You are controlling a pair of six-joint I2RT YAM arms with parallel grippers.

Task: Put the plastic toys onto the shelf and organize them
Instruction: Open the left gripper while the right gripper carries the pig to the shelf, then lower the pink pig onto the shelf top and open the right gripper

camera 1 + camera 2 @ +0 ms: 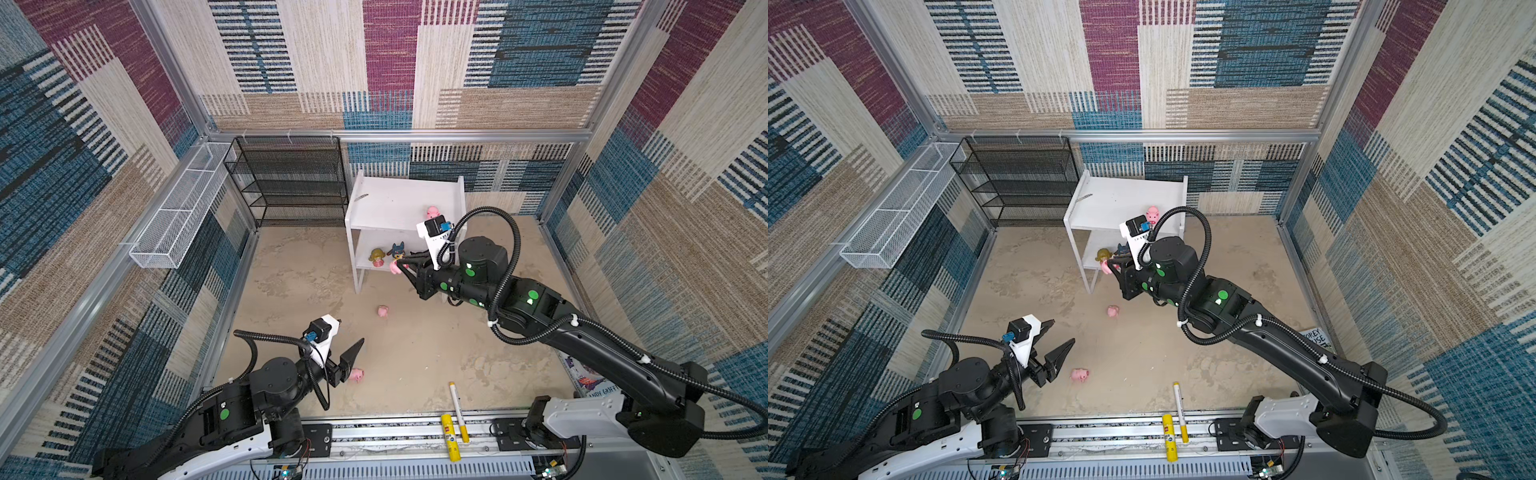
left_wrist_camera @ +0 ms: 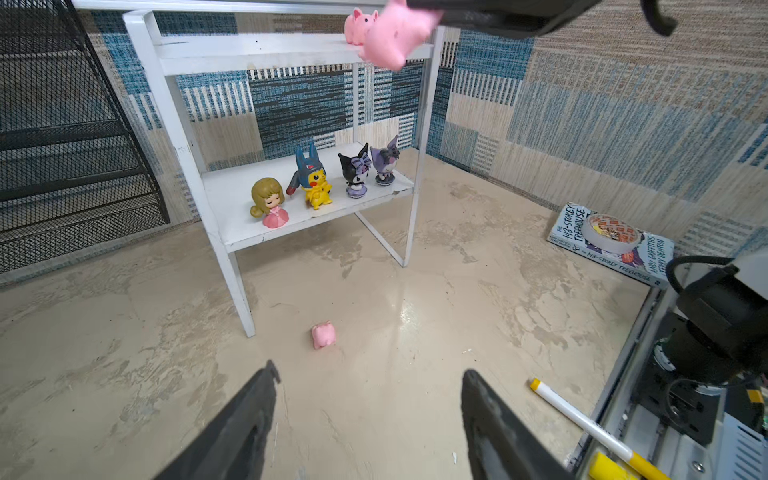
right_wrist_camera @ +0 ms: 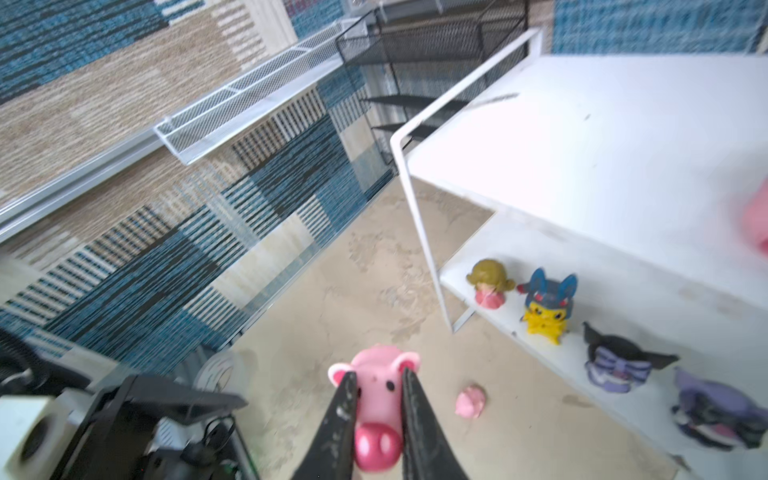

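right gripper (image 3: 379, 374): pinching pig (image 3: 376, 446) by cheeks, just before shelf (image 3: 582, 145) | left gripper (image 2: 368, 374): spread, empty, over floor (image 2: 124, 353) | pig: likely light, hard, slick, rounded; hold across head sides

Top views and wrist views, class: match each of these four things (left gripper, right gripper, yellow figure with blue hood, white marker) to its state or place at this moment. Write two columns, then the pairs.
Column A
1. left gripper
2. right gripper
3. yellow figure with blue hood
4. white marker

Column B
a. lying flat beside the yellow tube
b. open, holding nothing
c. standing on the lower board of the shelf
d. shut on a pink pig

Pairs: 1-b, 2-d, 3-c, 4-a
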